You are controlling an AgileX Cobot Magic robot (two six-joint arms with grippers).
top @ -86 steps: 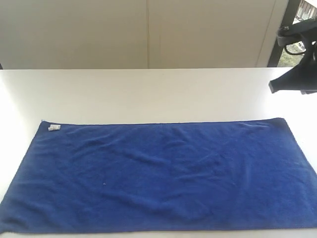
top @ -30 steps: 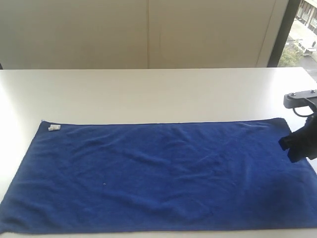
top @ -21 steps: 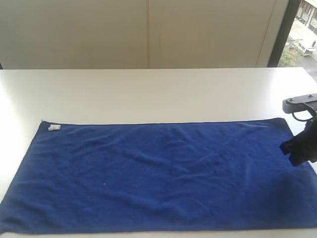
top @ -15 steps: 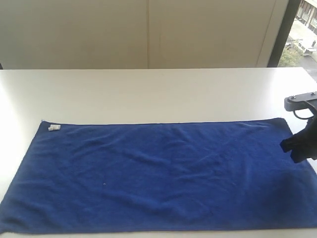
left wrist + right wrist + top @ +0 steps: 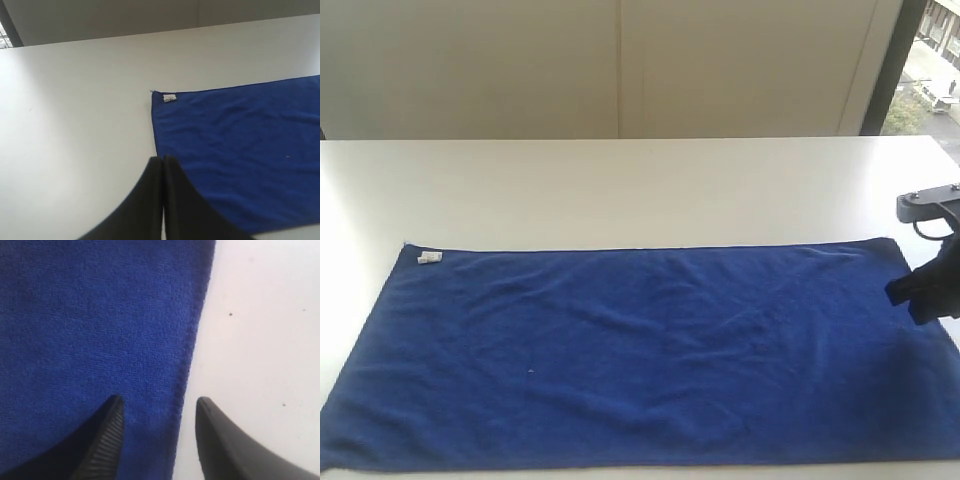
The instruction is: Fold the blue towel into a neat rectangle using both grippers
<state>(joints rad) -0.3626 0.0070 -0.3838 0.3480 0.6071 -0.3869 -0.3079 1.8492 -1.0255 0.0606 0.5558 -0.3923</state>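
Note:
The blue towel [image 5: 640,355] lies spread flat on the white table [image 5: 620,190], its small white tag [image 5: 428,258] at the far left corner. My right gripper [image 5: 923,297] hovers low over the towel's right short edge. In the right wrist view it [image 5: 159,405] is open and straddles the hem [image 5: 187,355], one finger over the cloth [image 5: 90,325], the other over bare table. My left gripper [image 5: 163,160] is shut on nothing, held high above the table, well away from the tag [image 5: 170,98]. It does not show in the exterior view.
The table's far edge meets a beige wall [image 5: 620,70]. A dark window frame [image 5: 885,60] stands at the back right. The towel's near long edge runs close to the table's front edge [image 5: 640,473].
The right arm came down from high at the back right to the towel's right short edge, then held there with a slight shift. The towel has not moved.

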